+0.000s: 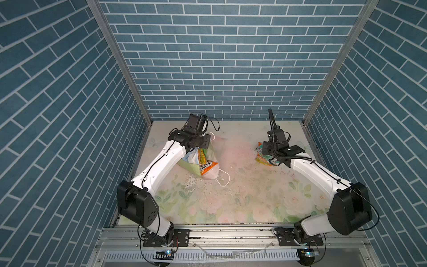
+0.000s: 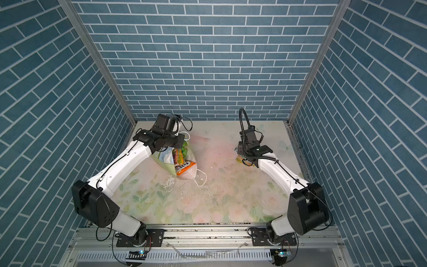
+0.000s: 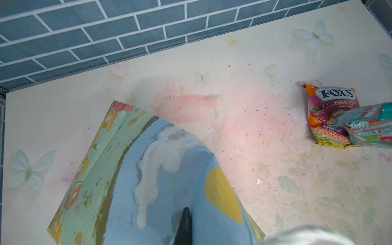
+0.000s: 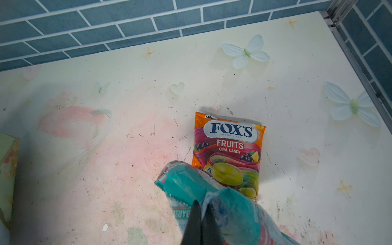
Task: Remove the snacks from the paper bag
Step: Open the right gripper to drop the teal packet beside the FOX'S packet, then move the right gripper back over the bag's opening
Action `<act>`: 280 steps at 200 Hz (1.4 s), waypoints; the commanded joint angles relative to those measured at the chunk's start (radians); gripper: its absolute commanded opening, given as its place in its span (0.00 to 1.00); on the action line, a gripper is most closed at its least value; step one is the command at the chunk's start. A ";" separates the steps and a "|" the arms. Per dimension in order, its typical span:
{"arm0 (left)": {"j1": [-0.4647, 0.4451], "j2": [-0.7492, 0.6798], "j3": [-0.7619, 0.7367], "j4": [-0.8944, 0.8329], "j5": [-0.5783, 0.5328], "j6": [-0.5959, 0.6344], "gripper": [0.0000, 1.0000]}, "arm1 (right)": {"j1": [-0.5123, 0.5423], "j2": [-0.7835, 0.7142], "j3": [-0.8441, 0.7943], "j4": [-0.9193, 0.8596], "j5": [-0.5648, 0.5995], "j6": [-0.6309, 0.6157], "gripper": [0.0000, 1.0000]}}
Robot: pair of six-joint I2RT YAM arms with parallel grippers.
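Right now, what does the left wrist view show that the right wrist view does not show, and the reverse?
Only the left wrist view: the sky-and-cloud face of the paper bag, close up, with the left gripper shut on it. Only the right wrist view: the right gripper shut on the teal packet; of the bag it shows only a green corner. Both: the orange FOX'S packet lying on the table, with the teal packet partly in front of it.

The light was bright and soft. Pale gray shadows lay on the table (image 4: 63, 95). The paper bag (image 3: 161, 180) looked smeary up close. The brick walls (image 1: 46, 92) leaned outward near the edges.
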 commanded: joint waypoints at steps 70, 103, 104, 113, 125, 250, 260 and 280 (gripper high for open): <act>-0.002 -0.031 0.028 0.011 -0.035 0.014 0.00 | -0.010 -0.049 0.061 -0.006 -0.097 -0.058 0.69; -0.001 -0.040 0.026 0.014 -0.036 0.013 0.00 | -0.010 -0.153 0.014 0.014 -0.180 -0.033 0.72; -0.002 -0.039 0.025 0.013 -0.035 0.014 0.00 | -0.010 -0.155 0.012 0.014 -0.180 -0.032 0.72; -0.002 -0.039 0.026 0.012 -0.036 0.014 0.00 | -0.010 -0.181 0.001 0.017 -0.196 -0.022 0.72; -0.002 -0.040 0.028 0.011 -0.036 0.016 0.00 | -0.010 -0.211 -0.017 0.020 -0.220 -0.008 0.74; 0.000 -0.043 0.032 0.006 -0.030 0.013 0.00 | 0.397 -0.182 -0.035 0.139 -0.236 0.112 0.76; 0.000 -0.042 0.032 0.007 -0.029 0.013 0.00 | 0.423 -0.172 -0.040 0.153 -0.232 0.119 0.76; 0.000 -0.038 0.032 0.006 -0.028 0.013 0.00 | 0.456 -0.158 -0.053 0.177 -0.226 0.135 0.75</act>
